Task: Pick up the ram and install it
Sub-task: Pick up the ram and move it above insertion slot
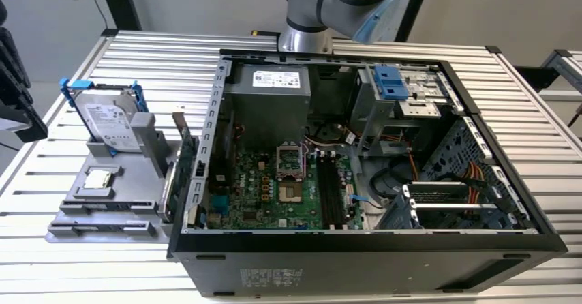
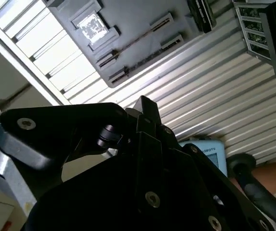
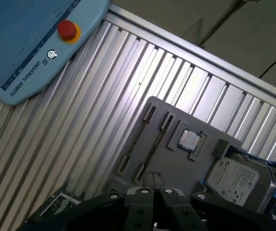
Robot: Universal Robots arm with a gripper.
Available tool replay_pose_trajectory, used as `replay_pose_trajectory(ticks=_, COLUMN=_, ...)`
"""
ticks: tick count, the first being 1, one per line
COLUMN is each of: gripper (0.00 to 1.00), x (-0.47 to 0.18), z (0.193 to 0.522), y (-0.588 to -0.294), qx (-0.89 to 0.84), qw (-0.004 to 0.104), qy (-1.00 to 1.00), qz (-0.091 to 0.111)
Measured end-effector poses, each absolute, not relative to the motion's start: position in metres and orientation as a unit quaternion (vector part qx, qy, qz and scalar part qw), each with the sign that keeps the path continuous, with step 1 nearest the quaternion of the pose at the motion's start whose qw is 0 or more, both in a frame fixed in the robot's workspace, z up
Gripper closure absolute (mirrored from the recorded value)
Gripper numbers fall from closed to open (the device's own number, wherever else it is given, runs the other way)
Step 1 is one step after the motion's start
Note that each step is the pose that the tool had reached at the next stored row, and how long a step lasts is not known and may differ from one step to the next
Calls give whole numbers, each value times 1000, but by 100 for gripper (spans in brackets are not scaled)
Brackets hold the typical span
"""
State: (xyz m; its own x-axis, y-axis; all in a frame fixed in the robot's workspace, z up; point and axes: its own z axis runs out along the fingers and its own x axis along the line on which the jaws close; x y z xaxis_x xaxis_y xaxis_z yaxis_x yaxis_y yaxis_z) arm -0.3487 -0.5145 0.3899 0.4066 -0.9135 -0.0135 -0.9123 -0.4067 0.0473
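My hand (image 3: 155,193), pressed together and empty, faces the ram (image 3: 153,147) ahead; I judge it light, stiff and fragile, best pinched across its flat sides mid-length.

silver arm (image 1: 304,38), pale blue joint caps (image 1: 380,19); black claw (image 3: 154,195), silver screws (image 2: 26,124).
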Motion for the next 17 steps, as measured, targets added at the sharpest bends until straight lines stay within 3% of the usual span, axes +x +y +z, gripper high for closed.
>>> replay_pose_trajectory(ticks=17, gripper=100, x=-349, z=383, y=-515, qx=745, qw=13, qy=-667, qz=-21)
